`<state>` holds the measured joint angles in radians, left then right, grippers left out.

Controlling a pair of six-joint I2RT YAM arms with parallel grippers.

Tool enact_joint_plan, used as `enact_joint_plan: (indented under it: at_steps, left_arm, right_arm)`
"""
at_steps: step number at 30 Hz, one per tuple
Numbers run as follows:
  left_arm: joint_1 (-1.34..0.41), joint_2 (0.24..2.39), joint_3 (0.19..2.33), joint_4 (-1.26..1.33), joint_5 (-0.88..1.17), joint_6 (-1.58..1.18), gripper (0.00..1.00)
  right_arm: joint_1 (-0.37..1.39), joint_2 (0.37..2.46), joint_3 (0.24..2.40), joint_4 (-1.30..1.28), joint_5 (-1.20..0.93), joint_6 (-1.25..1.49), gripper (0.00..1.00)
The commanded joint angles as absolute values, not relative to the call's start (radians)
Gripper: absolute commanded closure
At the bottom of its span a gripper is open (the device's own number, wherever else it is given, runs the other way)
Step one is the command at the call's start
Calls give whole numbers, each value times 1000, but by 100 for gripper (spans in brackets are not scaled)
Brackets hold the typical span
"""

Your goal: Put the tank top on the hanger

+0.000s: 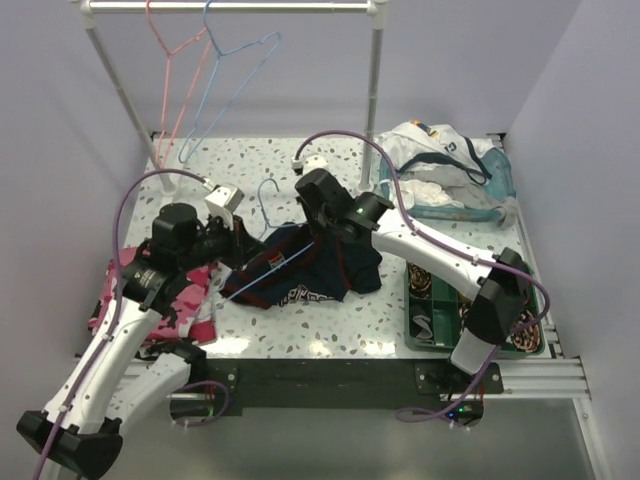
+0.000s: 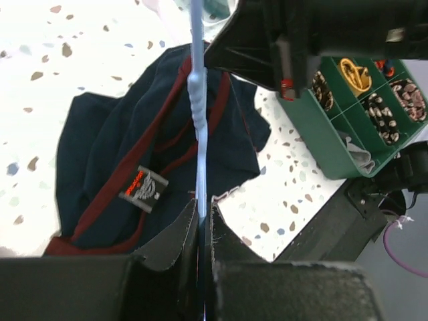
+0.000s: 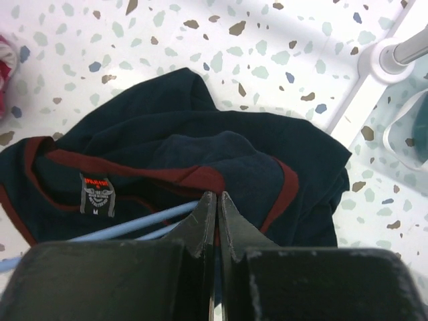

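One tank top [image 3: 167,134]; one hanger [image 2: 198,134] (held)

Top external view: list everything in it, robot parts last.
tank top: one, navy with dark red trim, crumpled mid-table
hanger: one, light blue, across the tank top
pink hanger: one, pink, on the rail
second blue hanger: one, light blue, on the rail
rail: one, white, far edge
camouflage cloth: one, pink-black-white, left edge
white garments: heap, white with navy trim, far right
green tray: one, green, near right
left gripper: one, black, shut on the hanger
right gripper: one, black, shut on the tank top
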<state>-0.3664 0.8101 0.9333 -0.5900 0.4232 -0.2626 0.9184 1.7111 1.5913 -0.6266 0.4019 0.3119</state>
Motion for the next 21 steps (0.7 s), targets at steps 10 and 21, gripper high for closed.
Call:
enact_joint_plan:
  at_steps: [10, 21]
  left_arm:
    - [-509, 914, 667, 165, 403, -364, 100]
    - [-584, 1084, 627, 413, 377, -357, 100]
  right_arm:
    - [922, 1451, 1425, -506, 419, 321, 100]
    - [922, 1399, 1342, -445, 459, 314, 94]
